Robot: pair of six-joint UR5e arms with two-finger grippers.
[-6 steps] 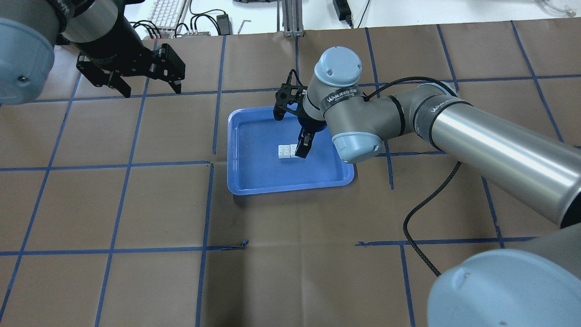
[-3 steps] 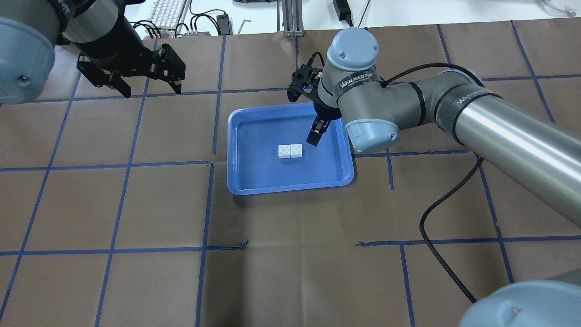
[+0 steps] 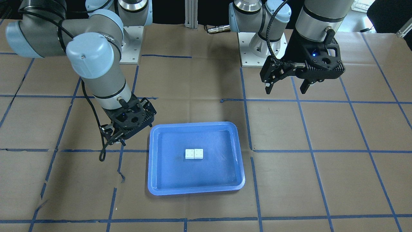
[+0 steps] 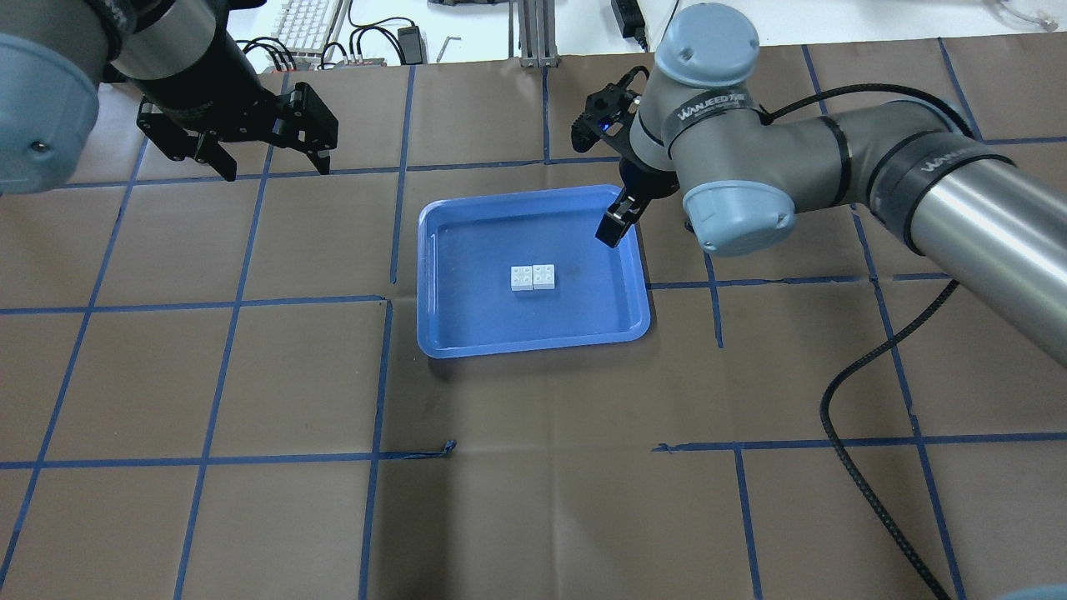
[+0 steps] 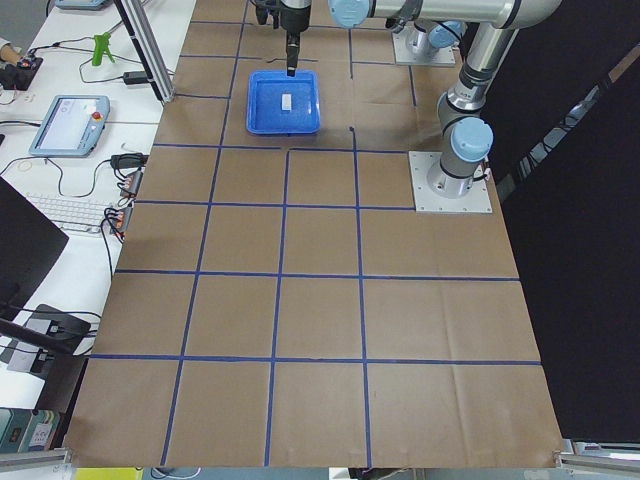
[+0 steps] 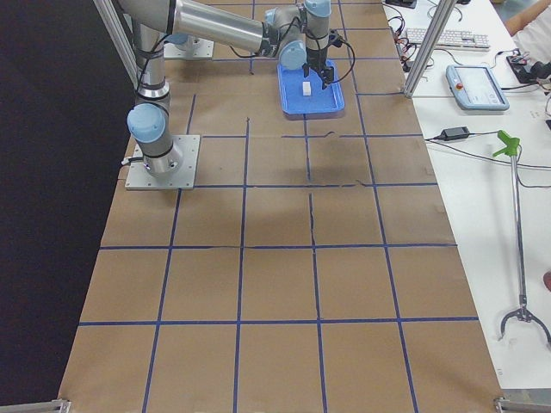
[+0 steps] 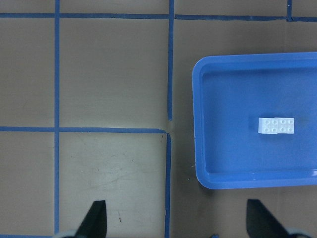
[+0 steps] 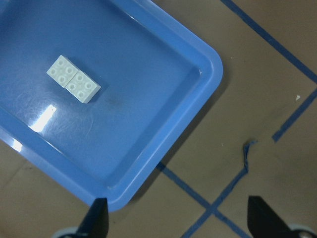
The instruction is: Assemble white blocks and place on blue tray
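The two white blocks (image 4: 533, 277) sit joined side by side, studs up, near the middle of the blue tray (image 4: 533, 348). They also show in the front view (image 3: 194, 154), the left wrist view (image 7: 276, 126) and the right wrist view (image 8: 73, 79). My right gripper (image 4: 623, 218) is open and empty, raised over the tray's far right corner, apart from the blocks. My left gripper (image 4: 273, 163) is open and empty, hovering over the table far to the left of the tray.
The tray (image 3: 196, 191) lies on brown paper marked with blue tape lines. A black cable (image 4: 842, 450) hangs from the right arm over the table's right half. A keyboard (image 4: 304, 25) and cables lie beyond the far edge.
My right gripper has pulled up and away from the blocks, toward the tray's far right corner. The joined blocks stay in the tray. The left arm has not moved.
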